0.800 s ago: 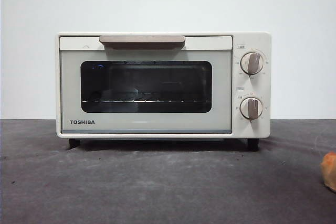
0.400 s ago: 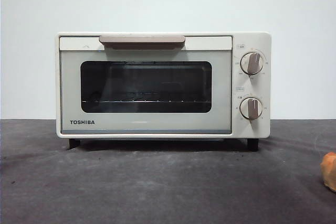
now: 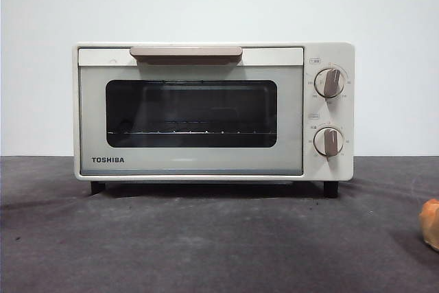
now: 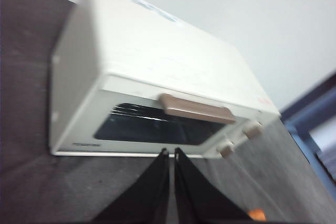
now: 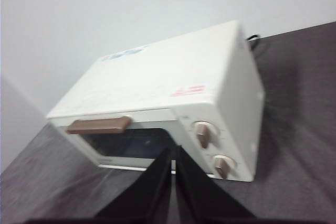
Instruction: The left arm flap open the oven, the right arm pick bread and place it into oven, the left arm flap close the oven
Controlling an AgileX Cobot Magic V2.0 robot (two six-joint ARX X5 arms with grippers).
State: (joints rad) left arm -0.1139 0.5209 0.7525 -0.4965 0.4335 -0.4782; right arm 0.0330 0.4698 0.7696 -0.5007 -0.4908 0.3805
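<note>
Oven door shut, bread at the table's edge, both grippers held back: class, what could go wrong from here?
1. The cream-white toaster oven is closed; the left gripper, jaws together, may slip off the smooth beige bar handle.
2. The golden-orange bread is cut off by the front view's edge, so the right gripper could misjudge its grasp.

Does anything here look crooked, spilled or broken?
Nothing stands out. The oven stands level on the table with its door shut, and the bread lies at the table's edge, mostly cut off by the front view.
</note>
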